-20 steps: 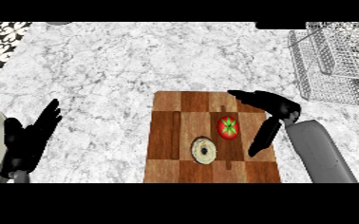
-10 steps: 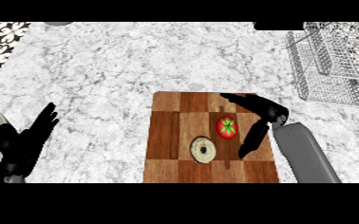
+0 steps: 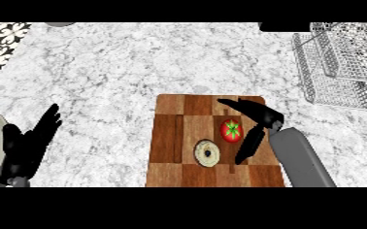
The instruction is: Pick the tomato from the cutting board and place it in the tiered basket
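Right hand point(image 3: 259, 119) open around tomato point(image 3: 230, 130)

1. A wooden cutting board point(image 3: 172, 140) lies on the marble counter point(image 3: 129, 73).
2. A red tomato point(image 3: 231, 130) and a pale bagel point(image 3: 207, 153) sit on the board, near each other.
3. The right hand point(image 3: 257, 119) arches over the tomato, fingers spread on both sides of it.
4. The left hand point(image 3: 28, 145) rests open at the lower left edge.
5. A wire tiered basket point(image 3: 331, 63) stands at the upper right.
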`<state>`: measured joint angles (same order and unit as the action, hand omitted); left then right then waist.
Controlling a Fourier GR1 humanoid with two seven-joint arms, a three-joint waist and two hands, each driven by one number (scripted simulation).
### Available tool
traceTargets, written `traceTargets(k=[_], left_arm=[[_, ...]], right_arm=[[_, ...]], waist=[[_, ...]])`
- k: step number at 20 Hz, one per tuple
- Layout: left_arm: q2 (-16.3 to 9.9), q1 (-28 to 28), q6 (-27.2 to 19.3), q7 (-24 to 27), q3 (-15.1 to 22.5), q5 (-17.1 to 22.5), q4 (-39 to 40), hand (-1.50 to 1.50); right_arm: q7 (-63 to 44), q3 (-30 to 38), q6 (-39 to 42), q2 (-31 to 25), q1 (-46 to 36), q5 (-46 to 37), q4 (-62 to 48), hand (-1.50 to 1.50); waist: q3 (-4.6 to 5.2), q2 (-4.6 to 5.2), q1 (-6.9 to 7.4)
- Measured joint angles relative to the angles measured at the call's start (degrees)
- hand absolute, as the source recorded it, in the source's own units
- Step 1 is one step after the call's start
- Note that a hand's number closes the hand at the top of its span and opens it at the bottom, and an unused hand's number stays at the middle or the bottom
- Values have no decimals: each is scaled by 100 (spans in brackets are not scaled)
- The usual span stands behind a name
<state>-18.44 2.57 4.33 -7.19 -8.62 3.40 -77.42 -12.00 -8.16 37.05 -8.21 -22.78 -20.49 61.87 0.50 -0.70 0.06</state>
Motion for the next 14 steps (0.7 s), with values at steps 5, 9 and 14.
traceTargets(k=[5, 9, 14], left_arm=[[17, -20, 60, -106, -25, 9, -110, 0], [102, 85, 20, -129, -20, -78, -226, 0], [60, 32, 144, -195, -161, -65, -193, 0]], right_arm=[[684, -76, -336, -7, 52, -278, -64, 150], [796, 34, -461, 74, 109, -249, 145, 150], [623, 224, -628, 189, 235, -190, 433, 150]], waist=[[17, -10, -10], [-2, 3, -4], [-28, 33, 0]])
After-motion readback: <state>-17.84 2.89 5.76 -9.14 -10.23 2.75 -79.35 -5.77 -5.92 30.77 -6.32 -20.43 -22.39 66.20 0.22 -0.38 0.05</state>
